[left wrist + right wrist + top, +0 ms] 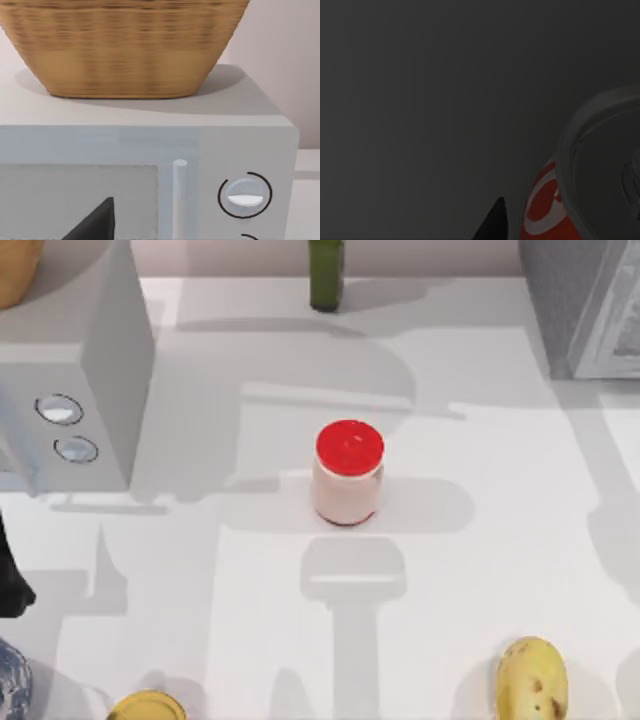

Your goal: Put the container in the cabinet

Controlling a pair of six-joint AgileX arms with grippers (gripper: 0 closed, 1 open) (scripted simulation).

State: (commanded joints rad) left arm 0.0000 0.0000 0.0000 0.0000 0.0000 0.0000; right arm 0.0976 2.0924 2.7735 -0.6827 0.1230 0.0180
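The right wrist view is dim, with a dark grey surface behind everything. In it the container [547, 205], a can with a silver top and a red band with white lettering, sits very close to the camera. One dark fingertip [492, 222] of my right gripper pokes up just beside the can. The other finger is hidden, so I cannot tell whether the can is gripped. The cabinet [585, 300], a grey box with a paler framed door, stands at the table's far right corner. My left arm [8, 585] is parked at the left edge, with one fingertip [97, 220] facing the microwave.
A pale pink jar with a red lid [348, 472] stands mid-table. A grey microwave [90, 390] with two round knobs and a wicker basket [125, 45] on top fills the far left. There is a green bottle [325, 275] at the back, a yellow fruit [532, 678] front right and a yellow lid [147, 706] front left.
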